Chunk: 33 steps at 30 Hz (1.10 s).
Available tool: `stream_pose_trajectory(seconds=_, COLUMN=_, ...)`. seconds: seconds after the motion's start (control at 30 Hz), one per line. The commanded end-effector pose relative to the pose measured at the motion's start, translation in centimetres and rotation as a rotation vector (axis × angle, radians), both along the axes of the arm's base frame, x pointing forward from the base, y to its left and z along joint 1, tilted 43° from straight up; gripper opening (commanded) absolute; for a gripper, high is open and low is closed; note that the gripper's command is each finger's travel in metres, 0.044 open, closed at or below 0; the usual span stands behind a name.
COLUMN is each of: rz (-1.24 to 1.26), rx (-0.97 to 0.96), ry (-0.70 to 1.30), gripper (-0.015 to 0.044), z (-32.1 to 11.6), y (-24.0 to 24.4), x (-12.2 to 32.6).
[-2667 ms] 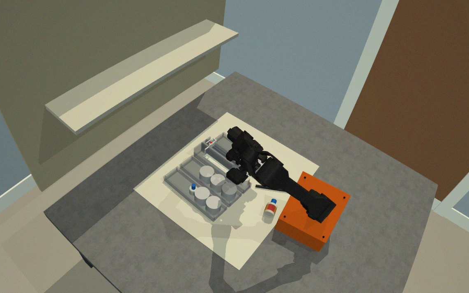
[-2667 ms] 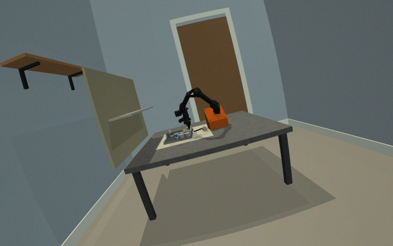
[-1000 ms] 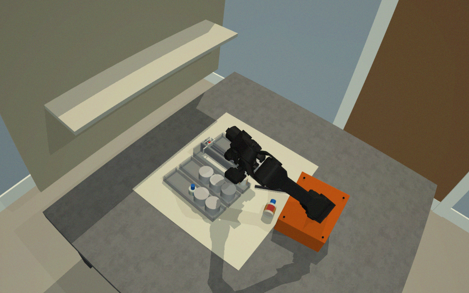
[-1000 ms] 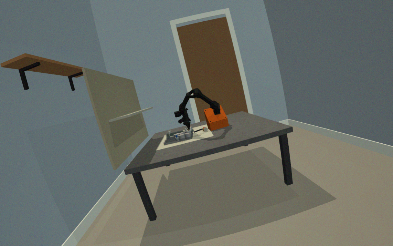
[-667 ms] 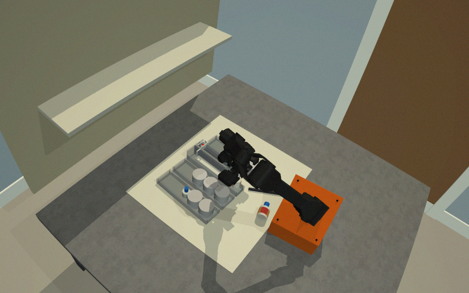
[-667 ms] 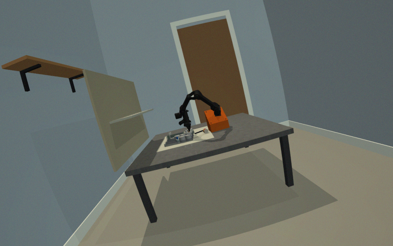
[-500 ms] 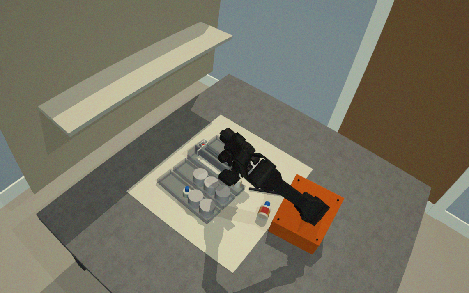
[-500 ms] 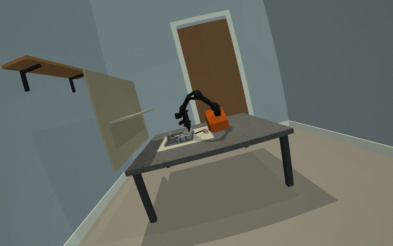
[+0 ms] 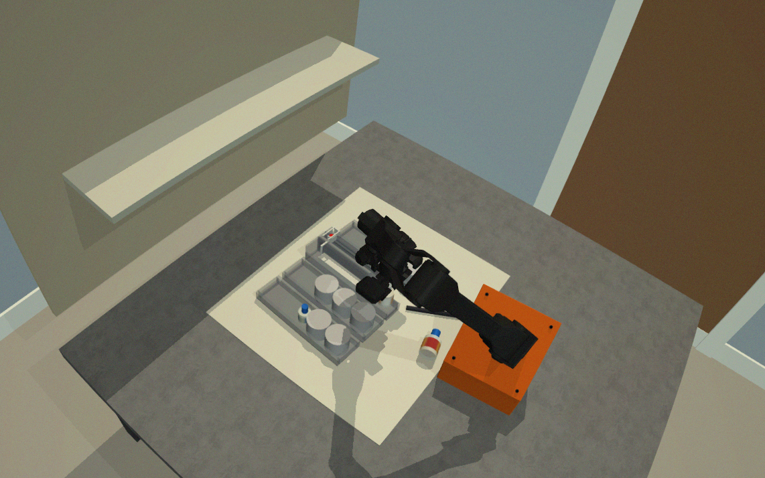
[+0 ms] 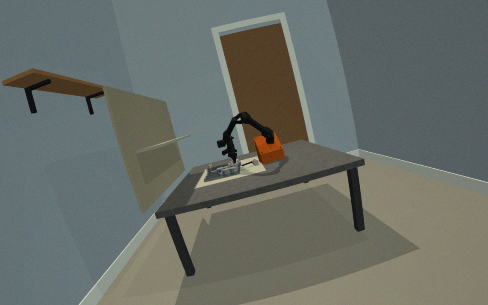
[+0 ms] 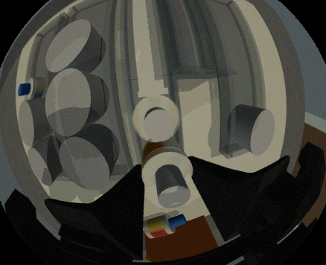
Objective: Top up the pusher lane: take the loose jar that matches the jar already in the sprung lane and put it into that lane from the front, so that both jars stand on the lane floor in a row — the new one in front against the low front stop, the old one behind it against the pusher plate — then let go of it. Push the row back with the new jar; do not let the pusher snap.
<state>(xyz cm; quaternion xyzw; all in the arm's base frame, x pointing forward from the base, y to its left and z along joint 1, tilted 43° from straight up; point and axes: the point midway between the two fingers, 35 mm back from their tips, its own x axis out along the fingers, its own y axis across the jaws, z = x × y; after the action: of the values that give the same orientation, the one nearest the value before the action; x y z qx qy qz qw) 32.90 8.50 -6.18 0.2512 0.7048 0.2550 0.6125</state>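
In the wrist view, my gripper (image 11: pixel 165 165) (image 10: pixel 234 162) is shut on a white jar (image 11: pixel 154 172) with a grey cap and a brown-orange band. The matching jar (image 11: pixel 139 117) stands upright in the sprung lane (image 11: pixel 140 48), directly behind the held jar, with the pusher plate (image 11: pixel 152 92) at its back. The two jars look very close; whether they touch is unclear. The held jar is at the lane's front end. Its base and the low front stop are hidden, so its height over the lane floor cannot be told. The top view mostly hides the fingertips behind the arm.
Several large grey cylinders (image 9: pixel 326 285) (image 11: pixel 68 100) stand in neighbouring lanes, with a small blue-capped bottle (image 9: pixel 304 314) (image 11: pixel 35 88). Another grey cylinder (image 11: pixel 263 131) is on the other side. A red-labelled, blue-capped bottle (image 9: pixel 431 343) (image 11: pixel 158 227) is near the orange base (image 9: pixel 528 308). A thin black bar (image 9: pixel 424 310) lies near the lane fronts.
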Motion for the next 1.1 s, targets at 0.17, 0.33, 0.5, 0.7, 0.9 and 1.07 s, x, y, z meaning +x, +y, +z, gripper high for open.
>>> stream_pose_trajectory(seconds=0.17, rz=-0.004, rx=0.001, ry=-0.027, gripper=0.0000, z=-0.05, y=0.18, x=0.75)
stream_pose_trajectory(seconds=0.33, rz=-0.004, rx=0.001, ry=-0.027, gripper=0.0000, z=-0.18, y=0.29, x=0.73)
stream_pose_trajectory(seconds=0.5, rz=-0.004, rx=0.001, ry=-0.027, gripper=0.0000, z=-0.30, y=0.41, x=0.70)
stream_pose_trajectory(seconds=0.7, rz=-0.004, rx=0.001, ry=-0.027, gripper=0.0000, z=-0.44, y=0.54, x=0.65)
stream_pose_trajectory(seconds=0.9, rz=-0.004, rx=0.001, ry=-0.027, gripper=0.0000, z=-0.59, y=0.67, x=0.61)
stream_pose_trajectory(seconds=1.07, rz=-0.004, rx=0.001, ry=-0.027, gripper=0.0000, z=-0.71, y=0.78, x=0.57)
